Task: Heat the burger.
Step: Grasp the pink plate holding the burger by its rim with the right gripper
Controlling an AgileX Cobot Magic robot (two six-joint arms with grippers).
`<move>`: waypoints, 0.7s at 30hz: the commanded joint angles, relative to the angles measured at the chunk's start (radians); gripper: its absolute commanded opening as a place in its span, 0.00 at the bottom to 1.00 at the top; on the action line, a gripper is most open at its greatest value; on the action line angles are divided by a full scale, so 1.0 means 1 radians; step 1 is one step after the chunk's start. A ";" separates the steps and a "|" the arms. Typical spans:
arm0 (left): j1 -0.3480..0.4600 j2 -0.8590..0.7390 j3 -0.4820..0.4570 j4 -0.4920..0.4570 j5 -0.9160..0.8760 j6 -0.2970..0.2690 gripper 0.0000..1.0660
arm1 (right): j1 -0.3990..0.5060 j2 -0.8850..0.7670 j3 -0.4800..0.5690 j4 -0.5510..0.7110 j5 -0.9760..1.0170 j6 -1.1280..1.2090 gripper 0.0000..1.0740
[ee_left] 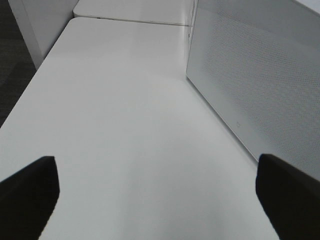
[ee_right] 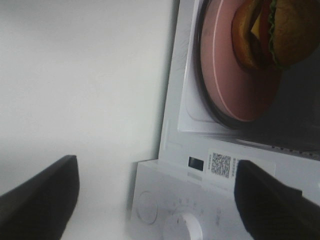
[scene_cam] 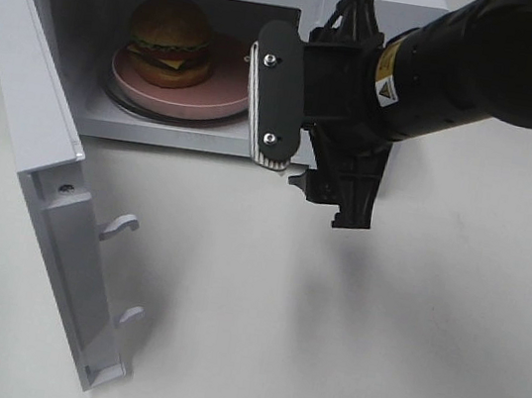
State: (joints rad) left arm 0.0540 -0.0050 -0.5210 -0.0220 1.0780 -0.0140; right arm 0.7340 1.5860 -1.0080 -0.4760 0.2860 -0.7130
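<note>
Black and bulky, the right arm reaches in from the right, its pincer (scene_cam: pixel 287 122) spread wide and empty at the open microwave's (scene_cam: pixel 48 116) mouth. We see the burger (scene_cam: pixel 170 40) inside on a pink plate (scene_cam: pixel 201 99). We spot a QR sticker (ee_right: pixel 220 164), unreadable. Left pincer (ee_left: pixel 157 192) hangs spread over the white worktop (ee_left: pixel 125 125).
</note>
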 commanded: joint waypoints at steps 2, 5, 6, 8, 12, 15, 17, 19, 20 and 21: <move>0.001 -0.015 0.003 0.000 -0.009 -0.003 0.94 | 0.002 0.063 -0.056 -0.011 -0.034 0.007 0.75; 0.001 -0.015 0.003 0.000 -0.009 -0.003 0.94 | 0.002 0.112 -0.099 -0.011 -0.047 0.007 0.75; 0.001 -0.015 0.003 0.000 -0.009 -0.003 0.94 | 0.002 0.147 -0.127 -0.011 -0.049 0.007 0.74; 0.001 -0.015 0.003 0.000 -0.009 -0.003 0.94 | 0.002 0.172 -0.144 -0.011 -0.052 0.007 0.74; 0.001 -0.015 0.003 0.000 -0.009 -0.003 0.94 | 0.000 0.230 -0.185 -0.021 -0.072 0.007 0.73; 0.001 -0.015 0.003 0.000 -0.009 -0.003 0.94 | -0.001 0.288 -0.233 -0.037 -0.073 0.007 0.73; 0.001 -0.015 0.003 0.000 -0.009 -0.003 0.94 | -0.013 0.356 -0.290 -0.037 -0.080 0.007 0.73; 0.001 -0.015 0.003 0.000 -0.009 -0.003 0.94 | -0.013 0.373 -0.305 -0.037 -0.082 0.007 0.73; 0.001 -0.015 0.003 0.000 -0.009 -0.003 0.94 | -0.013 0.373 -0.305 -0.037 -0.082 0.007 0.73; 0.001 -0.015 0.003 0.000 -0.009 -0.003 0.94 | -0.013 0.402 -0.337 -0.039 -0.087 0.007 0.73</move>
State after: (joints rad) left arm 0.0540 -0.0050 -0.5210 -0.0220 1.0780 -0.0140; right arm 0.7250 1.9850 -1.3320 -0.5050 0.2080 -0.7090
